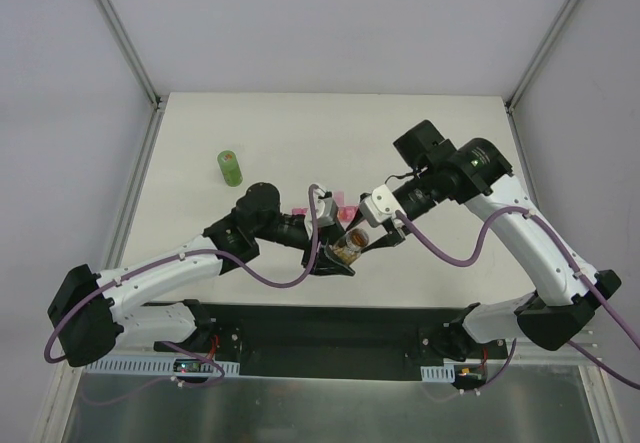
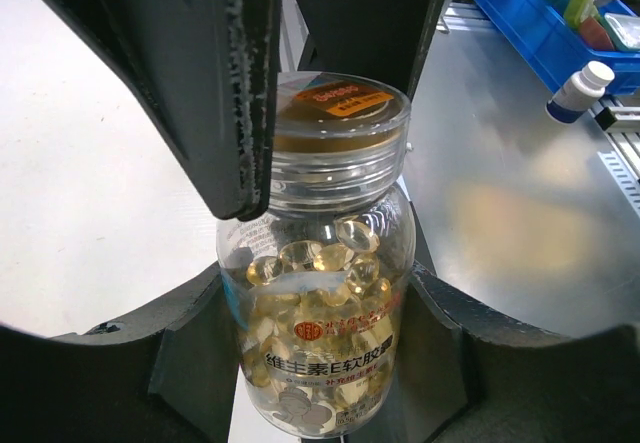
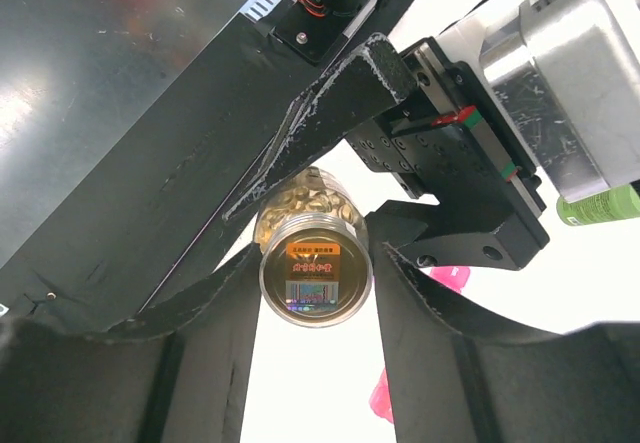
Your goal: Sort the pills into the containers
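A green bottle [image 1: 230, 168] sits on the white table [image 1: 300, 123], upper left of the overhead frame. In the left wrist view, a blue bin [image 2: 560, 23] and small white bottle [image 2: 580, 88] occupy the upper right.

White tabletop [image 1: 250, 133], pale walls [image 1: 330, 23], metal corner posts [image 1: 120, 33], perhaps steel bench [image 2: 520, 213], blue bin [image 2: 540, 23]

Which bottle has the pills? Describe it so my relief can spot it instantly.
At the table's middle, the left gripper and right gripper meet on a small clear bottle of golden pills with an orange-labelled lid. Unlike the green bottle off toward the far left, it is see-through.
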Motion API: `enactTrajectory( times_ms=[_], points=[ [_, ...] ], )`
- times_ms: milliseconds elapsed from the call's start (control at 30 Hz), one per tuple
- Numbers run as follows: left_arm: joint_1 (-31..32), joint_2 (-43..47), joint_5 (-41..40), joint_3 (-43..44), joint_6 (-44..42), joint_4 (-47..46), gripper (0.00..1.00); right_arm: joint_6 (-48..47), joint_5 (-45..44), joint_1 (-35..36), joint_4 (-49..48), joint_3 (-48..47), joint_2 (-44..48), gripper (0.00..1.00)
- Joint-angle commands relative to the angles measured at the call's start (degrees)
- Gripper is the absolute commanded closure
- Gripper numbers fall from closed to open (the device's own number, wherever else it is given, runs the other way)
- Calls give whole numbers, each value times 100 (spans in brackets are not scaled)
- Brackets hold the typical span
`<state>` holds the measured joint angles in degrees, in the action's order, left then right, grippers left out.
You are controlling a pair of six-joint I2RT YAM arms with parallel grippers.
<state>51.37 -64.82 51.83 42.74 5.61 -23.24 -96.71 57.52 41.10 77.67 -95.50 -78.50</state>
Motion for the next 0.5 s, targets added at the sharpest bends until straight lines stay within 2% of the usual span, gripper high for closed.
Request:
enactTrajectory(
  times_ms=[0, 100, 200, 467],
  points=[
    [-5, 110, 73, 243, -24, -66, 100, -103, 225, 21, 1488, -214, -25, 51],
    [-5, 153, -50, 243, -77, -5, 100, 98, 155, 38, 1444, -258, -77, 57],
    [13, 259, -322, 287, -235, 83, 100, 940, 67, 56, 1077, -311, -227, 65],
    [162, 637, -1252, 437, -938, 373, 100, 2513, 295, 65, 856, -302, -579, 68]
  ],
)
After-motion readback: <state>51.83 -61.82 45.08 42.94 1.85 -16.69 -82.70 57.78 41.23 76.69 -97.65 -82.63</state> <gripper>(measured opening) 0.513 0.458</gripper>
